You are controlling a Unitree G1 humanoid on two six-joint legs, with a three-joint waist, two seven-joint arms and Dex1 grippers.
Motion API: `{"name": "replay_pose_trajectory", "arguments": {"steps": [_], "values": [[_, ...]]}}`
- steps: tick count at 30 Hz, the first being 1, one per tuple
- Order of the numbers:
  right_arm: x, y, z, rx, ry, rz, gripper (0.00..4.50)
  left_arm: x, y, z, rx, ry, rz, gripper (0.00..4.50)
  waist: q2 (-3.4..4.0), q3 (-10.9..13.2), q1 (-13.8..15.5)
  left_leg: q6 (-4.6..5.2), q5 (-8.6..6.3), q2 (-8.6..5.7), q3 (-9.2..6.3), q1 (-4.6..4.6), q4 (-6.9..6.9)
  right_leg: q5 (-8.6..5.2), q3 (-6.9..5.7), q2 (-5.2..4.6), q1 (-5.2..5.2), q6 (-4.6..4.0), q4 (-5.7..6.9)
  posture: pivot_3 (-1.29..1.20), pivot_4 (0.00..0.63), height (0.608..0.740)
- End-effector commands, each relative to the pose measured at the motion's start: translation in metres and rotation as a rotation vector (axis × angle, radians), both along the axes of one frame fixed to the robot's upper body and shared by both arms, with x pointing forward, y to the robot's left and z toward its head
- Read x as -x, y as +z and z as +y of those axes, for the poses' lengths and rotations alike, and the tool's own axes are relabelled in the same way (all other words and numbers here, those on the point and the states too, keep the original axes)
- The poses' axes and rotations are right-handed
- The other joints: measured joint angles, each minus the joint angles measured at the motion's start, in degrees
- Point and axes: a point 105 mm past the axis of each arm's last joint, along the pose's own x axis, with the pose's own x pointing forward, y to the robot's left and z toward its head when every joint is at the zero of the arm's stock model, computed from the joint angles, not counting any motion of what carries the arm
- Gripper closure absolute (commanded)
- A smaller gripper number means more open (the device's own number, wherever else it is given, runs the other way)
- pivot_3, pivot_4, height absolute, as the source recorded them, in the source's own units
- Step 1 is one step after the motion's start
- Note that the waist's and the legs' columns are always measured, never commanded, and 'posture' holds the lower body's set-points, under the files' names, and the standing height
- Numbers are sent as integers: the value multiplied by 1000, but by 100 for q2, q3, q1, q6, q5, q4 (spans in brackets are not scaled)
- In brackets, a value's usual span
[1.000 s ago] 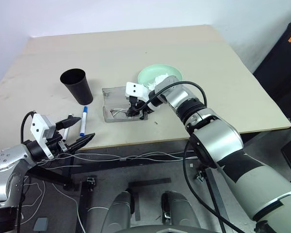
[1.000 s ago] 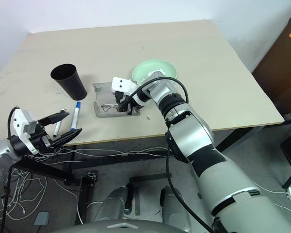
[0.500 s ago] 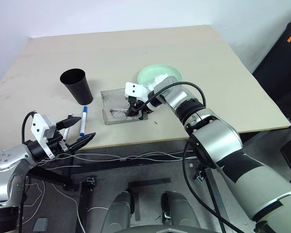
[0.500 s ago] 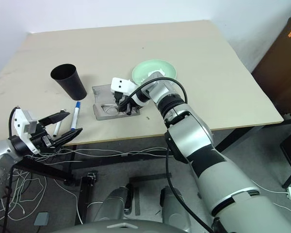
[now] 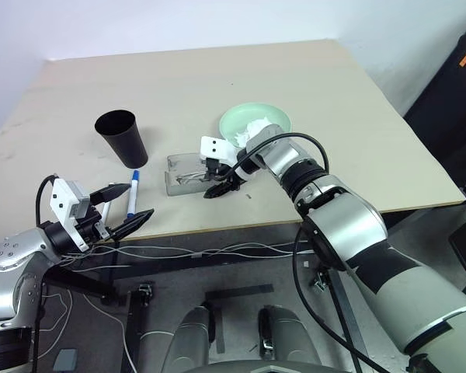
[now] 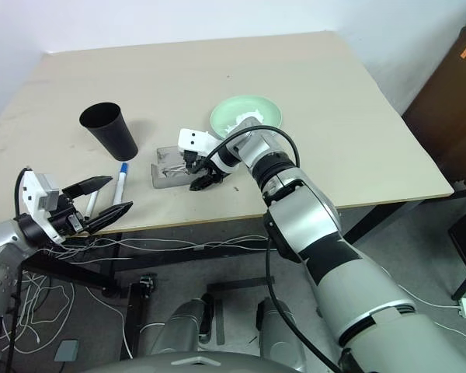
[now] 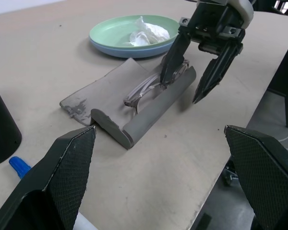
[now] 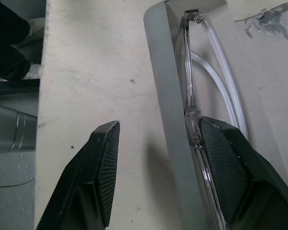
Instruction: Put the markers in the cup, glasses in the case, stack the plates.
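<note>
The right gripper stands open astride the case's wall, freeing the glasses inside; the left gripper waits wide.

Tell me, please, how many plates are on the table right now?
2. The green plate sits stacked on the blue plate, beyond the open case. A crumpled tissue lies in the top one.

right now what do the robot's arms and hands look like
Both arms are glossy silver-grey shells with black joint bands. The right hand and left hand each have two black tapered fingers with a fine cross-hatched texture on the pads. A white boxy camera module sits on each wrist, and black cables loop along the forearms.
</note>
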Motion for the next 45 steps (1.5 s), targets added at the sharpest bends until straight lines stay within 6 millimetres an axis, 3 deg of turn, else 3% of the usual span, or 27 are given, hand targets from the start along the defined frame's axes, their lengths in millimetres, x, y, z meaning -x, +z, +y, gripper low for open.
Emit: {"name": "replay_pose_trajectory", "arguments": {"steps": [1,13,17,20,23,28,34,45], "values": [[0,16,9,-46,24,-27,1739,0,5,-3,-1,-9,-27,0,0,0,0,0,0,0,1,0,0,0,1,0,0,0,0,0,150,740],[-8,34,12,-150,-37,-73,1739,-4,8,-5,3,-13,-35,0,-1,0,0,0,0,3,17,0,0,5,14,2,-7,-7,0,0,150,740],[-18,67,21,-358,-131,-90,1739,-5,10,-7,4,-16,-37,0,-1,0,2,1,1,4,21,0,0,9,16,3,-8,-9,0,0,150,740],[-25,78,18,-435,-213,-86,1739,-5,10,-8,6,-18,-37,0,-1,0,-3,1,1,5,28,1,0,23,21,4,-10,-23,0,0,150,740],[-39,82,3,-448,-350,-88,1739,-5,11,-9,7,-22,-36,0,-3,-1,2,1,1,7,29,1,0,23,22,5,-10,-25,0,0,150,740],[-45,65,-32,-389,-479,58,1739,-5,12,-11,8,-29,-33,0,-5,-1,19,1,1,6,35,-1,5,24,26,2,-10,-30,-3,0,150,740],[-48,41,-57,-345,-596,142,1739,-9,12,-14,5,-41,-24,0,-6,-1,-10,2,1,8,44,1,5,28,31,3,-12,-27,-2,0,150,740],[-59,5,-77,-335,-829,134,1739,-16,8,-15,3,-75,-10,0,-8,-2,10,3,2,12,50,1,12,38,35,10,-11,-25,-1,0,150,740]]}}
